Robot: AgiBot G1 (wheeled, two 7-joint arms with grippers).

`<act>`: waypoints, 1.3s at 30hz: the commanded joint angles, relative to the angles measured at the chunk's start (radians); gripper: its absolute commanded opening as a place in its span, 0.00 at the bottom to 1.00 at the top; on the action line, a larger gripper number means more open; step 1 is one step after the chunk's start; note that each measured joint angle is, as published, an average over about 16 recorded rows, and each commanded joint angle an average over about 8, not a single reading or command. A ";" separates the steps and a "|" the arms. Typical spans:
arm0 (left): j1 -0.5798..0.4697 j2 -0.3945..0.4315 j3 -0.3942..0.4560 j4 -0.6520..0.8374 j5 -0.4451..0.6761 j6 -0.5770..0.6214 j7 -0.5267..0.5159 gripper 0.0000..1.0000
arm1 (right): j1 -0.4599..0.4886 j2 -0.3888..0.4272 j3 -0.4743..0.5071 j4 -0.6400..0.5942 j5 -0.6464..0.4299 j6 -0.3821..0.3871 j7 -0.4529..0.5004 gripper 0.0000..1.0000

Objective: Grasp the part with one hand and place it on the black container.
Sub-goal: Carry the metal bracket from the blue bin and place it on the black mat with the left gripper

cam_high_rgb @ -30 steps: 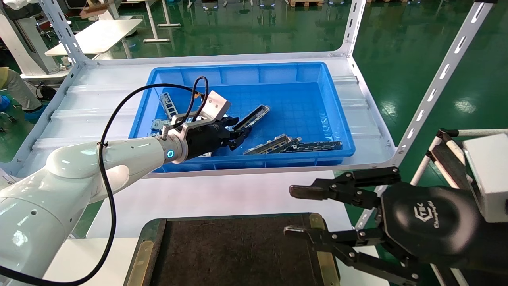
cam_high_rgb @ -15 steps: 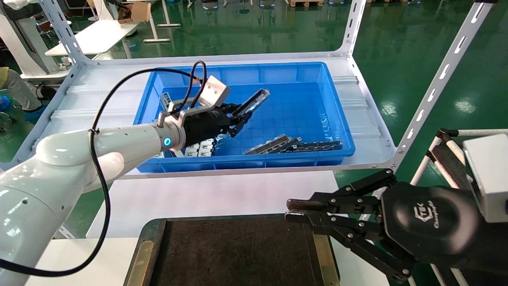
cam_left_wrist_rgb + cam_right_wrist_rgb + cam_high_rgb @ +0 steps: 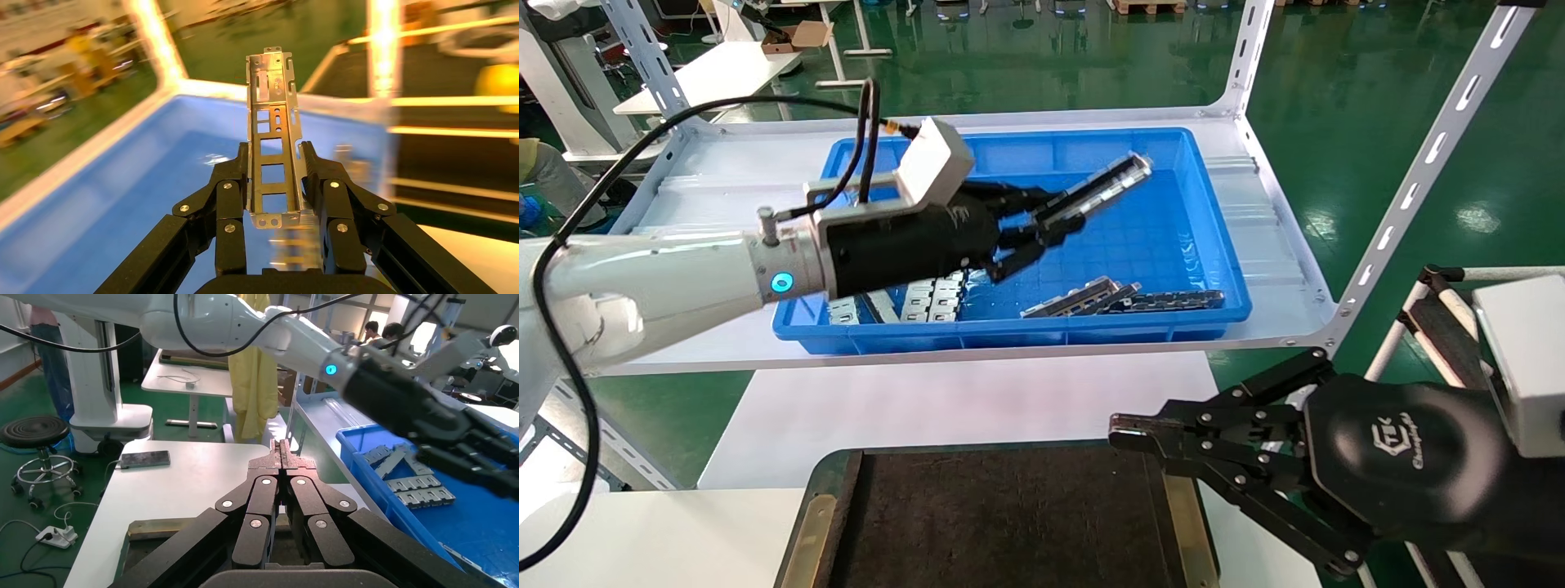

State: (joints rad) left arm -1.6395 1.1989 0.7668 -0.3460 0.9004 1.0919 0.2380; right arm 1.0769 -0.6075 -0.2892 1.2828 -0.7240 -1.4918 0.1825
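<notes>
The part (image 3: 1101,189) is a narrow silver-grey metal channel with raised side walls and a row of rectangular cutouts (image 3: 273,151). It is clamped at one end between the fingers of the left claw (image 3: 1042,233), tilted upward, in the air above the blue bin. The black container (image 3: 1001,523), a flat dark tray with rounded corners and brass-coloured edge strips, lies at the surface's near edge.

left gripper (image 3: 273,184) | black link fingers clamp narrow silver-grey metal channel part (image 3: 273,138) | above blue plastic bin (image 3: 122,184)
</notes>
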 commanded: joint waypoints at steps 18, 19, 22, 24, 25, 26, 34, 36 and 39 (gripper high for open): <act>0.243 -0.223 -0.005 -0.438 -0.083 0.158 -0.167 0.00 | 0.000 0.000 -0.001 0.000 0.001 0.001 -0.001 0.00; 0.266 -0.235 -0.003 -0.477 -0.085 0.143 -0.184 0.00 | 0.000 0.001 -0.001 0.000 0.001 0.001 -0.001 0.00; 0.336 -0.271 0.006 -0.594 -0.088 0.086 -0.243 0.00 | 0.000 0.001 -0.001 0.000 0.001 0.001 -0.001 0.00; 0.382 -0.292 0.014 -0.667 -0.086 0.039 -0.283 0.00 | 0.000 0.001 -0.002 0.000 0.001 0.001 -0.001 0.00; 0.404 -0.302 0.018 -0.699 -0.084 0.014 -0.301 0.00 | 0.000 0.001 -0.002 0.000 0.001 0.001 -0.001 0.00; 0.426 -0.310 0.022 -0.730 -0.082 -0.013 -0.320 0.00 | 0.000 0.001 -0.002 0.000 0.001 0.001 -0.001 0.00; 0.593 -0.336 0.059 -0.896 -0.039 -0.270 -0.424 0.00 | 0.000 0.001 -0.002 0.000 0.002 0.001 -0.001 0.00; 0.633 -0.327 0.070 -0.918 -0.021 -0.346 -0.439 0.00 | 0.001 0.001 -0.002 0.000 0.002 0.001 -0.001 0.00; 0.688 -0.301 0.087 -0.935 0.002 -0.463 -0.463 0.00 | 0.001 0.001 -0.002 0.000 0.002 0.001 -0.001 0.00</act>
State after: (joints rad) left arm -0.9591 0.9047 0.8561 -1.2691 0.8954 0.6343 -0.2346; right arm 1.0775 -0.6064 -0.2917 1.2828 -0.7223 -1.4907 0.1813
